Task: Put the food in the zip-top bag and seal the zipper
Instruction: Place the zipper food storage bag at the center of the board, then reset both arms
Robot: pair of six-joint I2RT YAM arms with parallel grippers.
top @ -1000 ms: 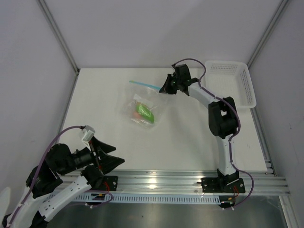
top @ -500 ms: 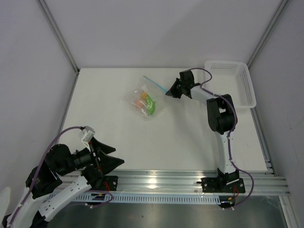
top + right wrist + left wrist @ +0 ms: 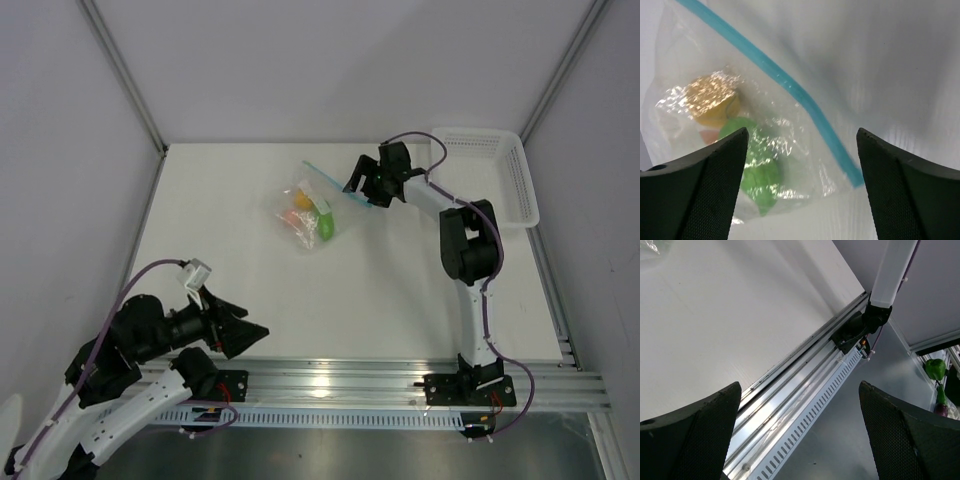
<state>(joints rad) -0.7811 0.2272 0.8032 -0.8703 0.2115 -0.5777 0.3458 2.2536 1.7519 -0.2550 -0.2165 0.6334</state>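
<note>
Right gripper (image 3: 360, 190): jaws stand wide apart and hold nothing. It hangs over the far middle of the table (image 3: 250, 270), just beside the right-hand end of the zip-top bag (image 3: 310, 210). In the right wrist view the gripper (image 3: 801, 131) looks down at a slant on the bag (image 3: 790, 150), which lies flat on the white surface between the two fingers; whether either finger touches the plastic cannot be told. The zipper (image 3: 795, 90) runs as one teal-blue line slanting across that view, from upper left to lower right; whether it is pressed shut along its length cannot be told. All three pieces of food lie inside the bag, on the side of the strip away from the mouth: the orange-yellow piece (image 3: 712, 100) farther in, the green piece (image 3: 757, 170) touching it, a reddish piece beside them. Seen from above, the orange-yellow piece (image 3: 300, 203) lies left of the green piece (image 3: 326, 225). A white lattice basket (image 3: 520, 190) sits at the far right corner, well apart from the bag. Left gripper (image 3: 245, 335): jaws fully spread and holding nothing, raised over the near left edge, well apart from the bag. Its own view (image 3: 800, 385) looks along the metal rail (image 3: 790, 390) at the table's near edge.
</note>
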